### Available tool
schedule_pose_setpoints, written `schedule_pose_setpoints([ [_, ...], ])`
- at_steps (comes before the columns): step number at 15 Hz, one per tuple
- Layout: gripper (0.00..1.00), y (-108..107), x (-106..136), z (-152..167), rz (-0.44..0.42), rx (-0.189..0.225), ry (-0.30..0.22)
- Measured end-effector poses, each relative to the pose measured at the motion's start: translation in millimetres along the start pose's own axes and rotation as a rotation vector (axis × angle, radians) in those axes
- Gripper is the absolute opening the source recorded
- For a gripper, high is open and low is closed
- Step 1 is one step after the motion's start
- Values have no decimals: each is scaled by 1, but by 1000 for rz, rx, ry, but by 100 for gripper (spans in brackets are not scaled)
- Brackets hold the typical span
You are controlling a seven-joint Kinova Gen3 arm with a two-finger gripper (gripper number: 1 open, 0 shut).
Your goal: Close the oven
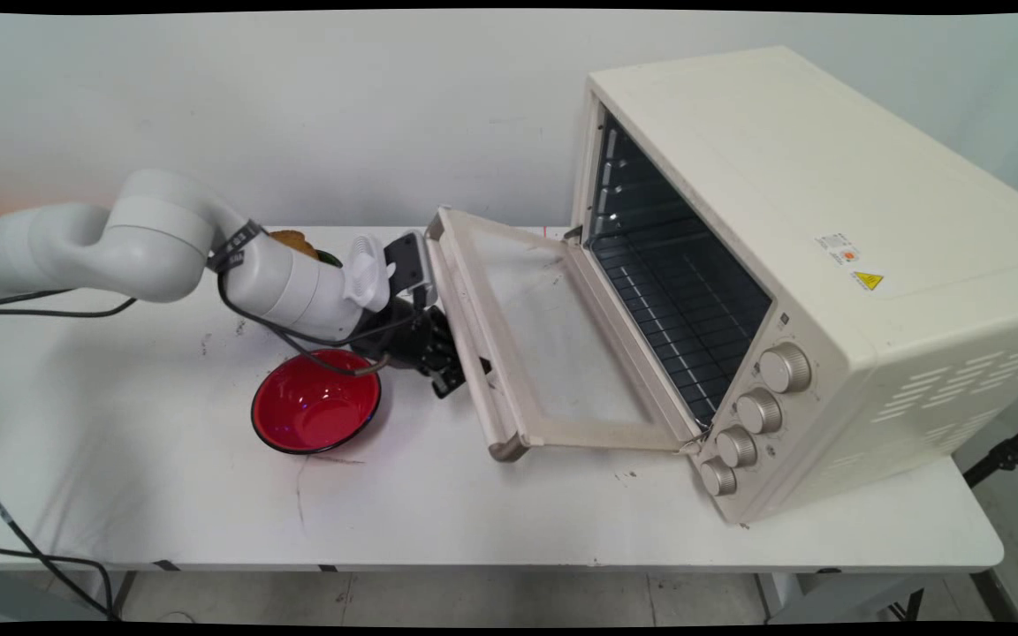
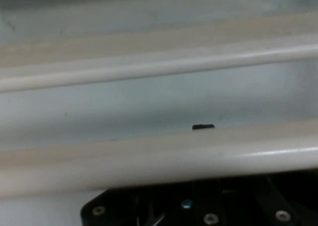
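A cream toaster oven (image 1: 827,221) stands at the right of the table with its glass door (image 1: 553,336) swung down and open. My black gripper (image 1: 449,378) is at the door's handle bar (image 1: 460,300), on its outer left side about midway along. In the hand view the handle bar (image 2: 159,159) runs across the picture very close, just above the gripper's linkage (image 2: 198,208). A red bowl (image 1: 315,402) sits empty on the table right under my wrist, left of the door.
The oven's dark inside shows a wire rack (image 1: 677,300). Its knobs (image 1: 761,411) line the front right. A brown thing on something green (image 1: 297,241) peeks out behind my arm. Black cables hang by the bowl.
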Motion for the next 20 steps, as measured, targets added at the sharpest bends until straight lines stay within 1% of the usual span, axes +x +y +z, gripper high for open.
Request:
schedule_pose_setpoints([
  [5,0,1,35,-6,2,-21,61],
  [9,0,3,69,-14,6,-34,114],
  [17,0,4,120,-29,11,-43,198],
  [20,0,3,141,-40,20,-45,232],
])
